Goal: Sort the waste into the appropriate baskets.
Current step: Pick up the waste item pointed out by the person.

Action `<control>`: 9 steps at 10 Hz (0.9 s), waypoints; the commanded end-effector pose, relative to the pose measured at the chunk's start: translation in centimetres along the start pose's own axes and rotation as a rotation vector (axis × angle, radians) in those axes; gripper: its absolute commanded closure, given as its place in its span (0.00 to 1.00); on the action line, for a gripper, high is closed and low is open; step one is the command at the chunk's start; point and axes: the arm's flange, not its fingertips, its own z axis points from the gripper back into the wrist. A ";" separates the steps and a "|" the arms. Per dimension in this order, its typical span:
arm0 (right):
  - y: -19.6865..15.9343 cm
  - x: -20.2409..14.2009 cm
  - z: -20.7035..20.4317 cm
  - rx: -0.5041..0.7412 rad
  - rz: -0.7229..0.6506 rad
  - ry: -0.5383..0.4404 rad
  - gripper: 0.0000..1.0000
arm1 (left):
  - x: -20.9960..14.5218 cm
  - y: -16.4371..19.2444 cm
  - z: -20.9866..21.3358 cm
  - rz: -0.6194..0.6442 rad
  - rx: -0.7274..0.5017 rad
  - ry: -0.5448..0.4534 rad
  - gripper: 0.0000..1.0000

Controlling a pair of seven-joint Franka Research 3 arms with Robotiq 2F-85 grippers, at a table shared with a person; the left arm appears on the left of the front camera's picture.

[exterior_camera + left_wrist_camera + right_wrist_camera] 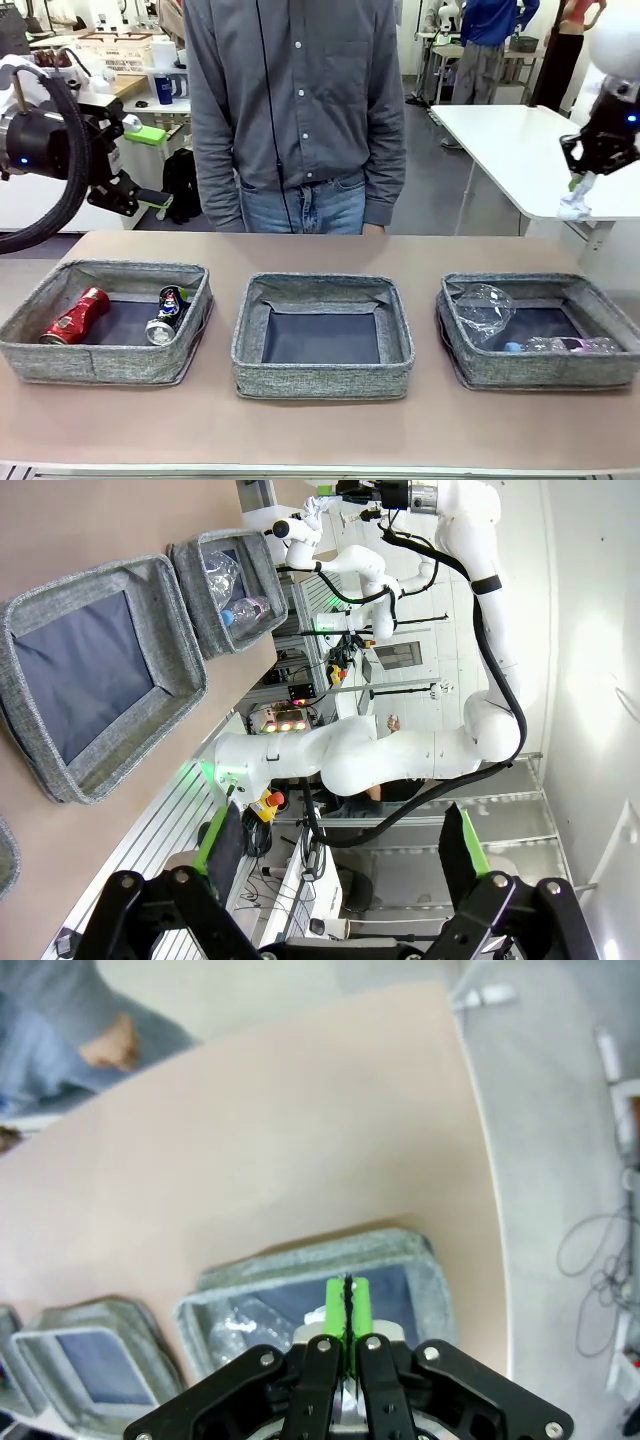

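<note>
White paper wad (pixel 574 208): pinched in the right claw (pixel 577 196), high above the counter (pixel 320 430) at about two o'clock in the front view, well above the right basket (pixel 540 372).
Right claw: green pads are seen pressed together in its wrist view, with something white just behind them; the right basket lies directly below.
Right basket: crumpled clear plastic (pixel 482 308) and a clear blue-capped bottle (pixel 560 346) are held in it.
Middle basket (pixel 322 378): at six o'clock; only its dark bottom is seen.
Left basket (pixel 100 362): at eight o'clock; a crushed red can (pixel 75 316) and a dark printed can (pixel 166 314) lie in it.
Left claw (pixel 150 198): spread wide, nothing between the fingers, raised at ten o'clock beyond the left basket.
Step in hand: judged to be carrying the last piece, the paper, to its basket.
Next move: the wad is probably meant for the middle basket, so the right arm would be swung across toward it, lowered over its bottom, and the claw released there.
</note>
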 end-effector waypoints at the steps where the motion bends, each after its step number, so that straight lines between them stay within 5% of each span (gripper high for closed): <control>1: 6.2 0.4 5.1 -0.087 -0.023 0.020 0.99 | -0.1 -0.2 -0.1 -0.018 -0.007 0.004 0.00; 6: 27.0 -4.0 15.2 -0.023 0.054 0.067 0.99 | -0.1 -0.2 -0.1 -0.018 -0.007 0.004 0.00; 9: 34.9 -7.4 18.2 -0.037 0.212 0.130 0.99 | -0.1 -0.2 -0.1 -0.018 -0.007 0.004 0.00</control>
